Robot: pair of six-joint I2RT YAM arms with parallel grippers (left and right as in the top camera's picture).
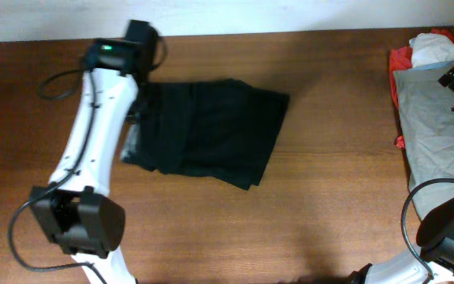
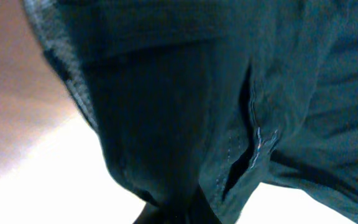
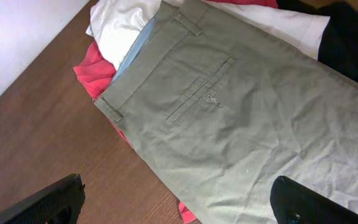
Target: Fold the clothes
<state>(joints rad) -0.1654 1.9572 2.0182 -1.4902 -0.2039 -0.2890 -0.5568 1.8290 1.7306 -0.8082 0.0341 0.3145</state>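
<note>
Your black garment (image 1: 211,130) looks roughly folded; the pile (image 1: 428,134) at three o'clock waits. Right gripper (image 3: 179,202) gapes empty; left gripper (image 1: 138,118) holds the black garment.

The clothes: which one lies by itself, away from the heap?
The black garment, alone in the middle of the table. The grey trousers, red garment and white garment are heaped at its right edge.

A folded garment (image 1: 211,134) lies left of centre on the worktop (image 1: 329,197). At the right edge, trousers (image 1: 432,134) top a clothes pile (image 1: 403,59).
</note>
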